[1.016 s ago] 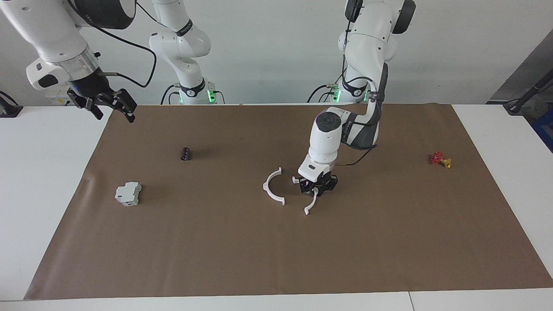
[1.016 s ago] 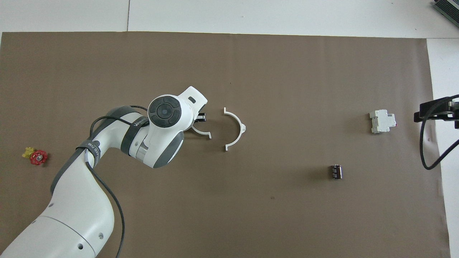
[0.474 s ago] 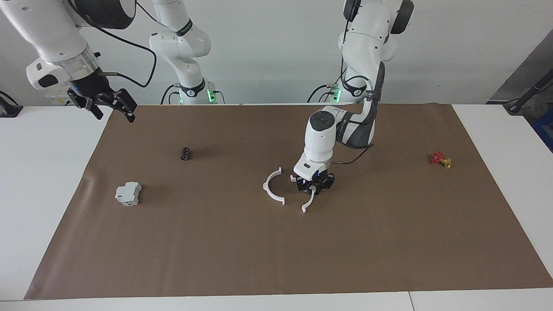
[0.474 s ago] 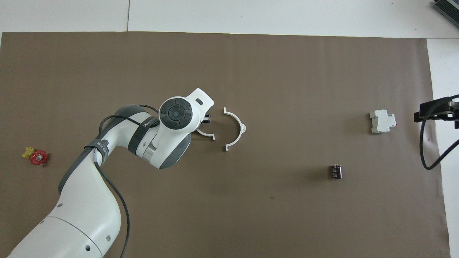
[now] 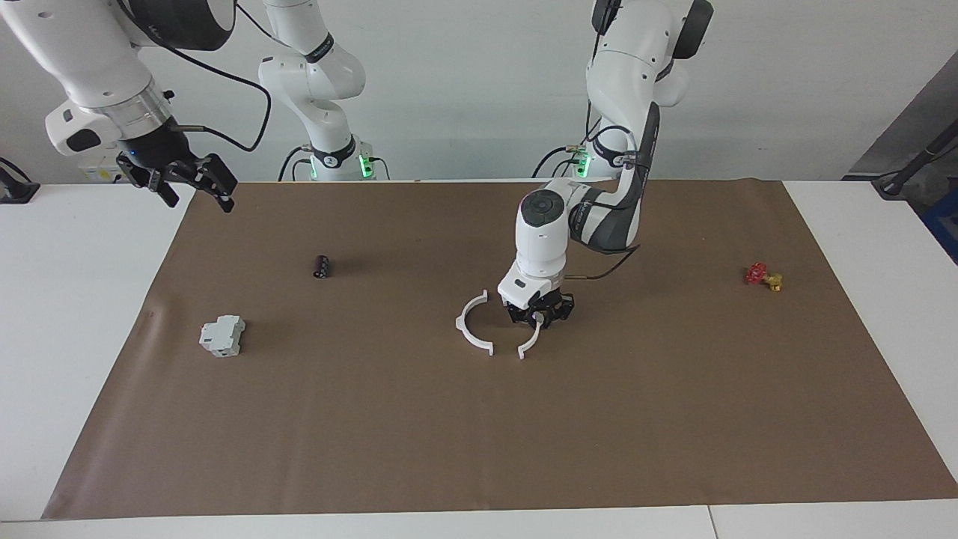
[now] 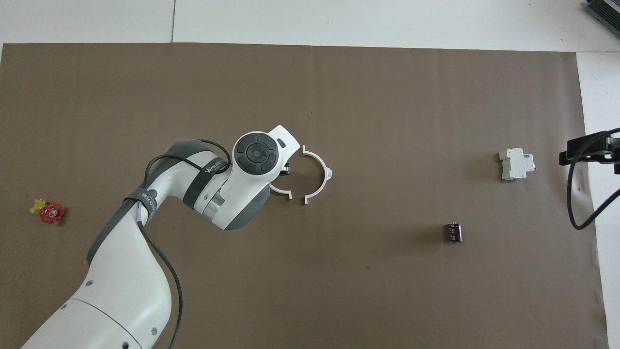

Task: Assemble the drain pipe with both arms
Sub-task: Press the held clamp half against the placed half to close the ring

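**Left gripper clamps one half-ring beside its mate**

Left gripper [image 5: 537, 317] stands low at mid-mat, its fingers closed tight on one white half-ring [image 5: 530, 340], whose free end points away from the robots. In the overhead view the arm's wrist covers most of that piece, and only its tabbed end [image 6: 282, 190] shows. Right gripper [image 5: 188, 180] waits in the air over the mat's edge at the right arm's end, jaws spread wide and holding nothing.

Brown mat [image 5: 479, 434] covers most of the white table [image 5: 75, 314]. The left arm [image 5: 569, 224] bends down from its base to the middle of the mat. The second half-ring [image 5: 471, 327] lies flat on the mat just beside the held one, toward the right arm's end; their open sides face each other, and their ends are near but apart. Nothing lies between the two halves.

A grey-white box [image 5: 222, 335] sits well apart, near the mat's edge at the right arm's end. A small black cylinder [image 5: 321, 266] lies nearer to the robots than the box. A small red and yellow piece [image 5: 763, 276] rests toward the left arm's end, well away from the halves.
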Robot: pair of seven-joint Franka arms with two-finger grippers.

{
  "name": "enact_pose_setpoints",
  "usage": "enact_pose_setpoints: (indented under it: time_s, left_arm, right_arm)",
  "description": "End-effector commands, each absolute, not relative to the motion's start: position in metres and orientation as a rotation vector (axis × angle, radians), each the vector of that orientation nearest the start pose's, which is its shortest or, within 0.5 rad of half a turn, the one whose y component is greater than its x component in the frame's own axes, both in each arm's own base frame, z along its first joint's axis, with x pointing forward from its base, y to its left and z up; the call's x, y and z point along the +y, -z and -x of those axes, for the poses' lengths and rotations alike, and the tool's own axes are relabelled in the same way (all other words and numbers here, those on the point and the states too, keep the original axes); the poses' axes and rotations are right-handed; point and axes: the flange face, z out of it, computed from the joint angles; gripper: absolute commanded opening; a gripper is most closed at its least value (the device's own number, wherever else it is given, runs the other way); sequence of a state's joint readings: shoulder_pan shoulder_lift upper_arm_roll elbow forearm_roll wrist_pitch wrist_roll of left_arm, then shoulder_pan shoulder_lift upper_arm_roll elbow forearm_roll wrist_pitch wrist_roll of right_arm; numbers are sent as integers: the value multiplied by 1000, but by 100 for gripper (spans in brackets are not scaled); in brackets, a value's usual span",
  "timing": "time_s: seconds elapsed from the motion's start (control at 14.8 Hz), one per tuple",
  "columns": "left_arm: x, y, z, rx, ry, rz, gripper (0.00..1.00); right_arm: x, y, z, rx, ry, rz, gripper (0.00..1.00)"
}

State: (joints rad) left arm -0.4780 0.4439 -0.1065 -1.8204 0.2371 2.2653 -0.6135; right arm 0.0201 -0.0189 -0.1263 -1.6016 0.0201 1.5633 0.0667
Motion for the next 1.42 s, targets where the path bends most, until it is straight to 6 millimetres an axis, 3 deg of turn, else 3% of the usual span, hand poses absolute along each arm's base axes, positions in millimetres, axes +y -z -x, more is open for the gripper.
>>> enact_pose_setpoints:
  time_s: [0.0, 0.41, 0.88, 1.36]
  left_arm:
    - [-355, -295, -538, 245, 90, 2979, 0]
    - [-378, -294, -534, 248, 120, 3007, 0]
    - [-385, -282, -538, 209, 147, 3032, 0]
    - [-398, -282, -545, 160, 171, 3047, 0]
  right_arm:
    - [-57, -621, -539, 229, -37, 3105, 100]
    - [-57, -621, -538, 229, -40, 3105, 100]
    - [-57, -621, -539, 229, -37, 3105, 100]
    - [-57, -621, -539, 229, -37, 3105, 100]
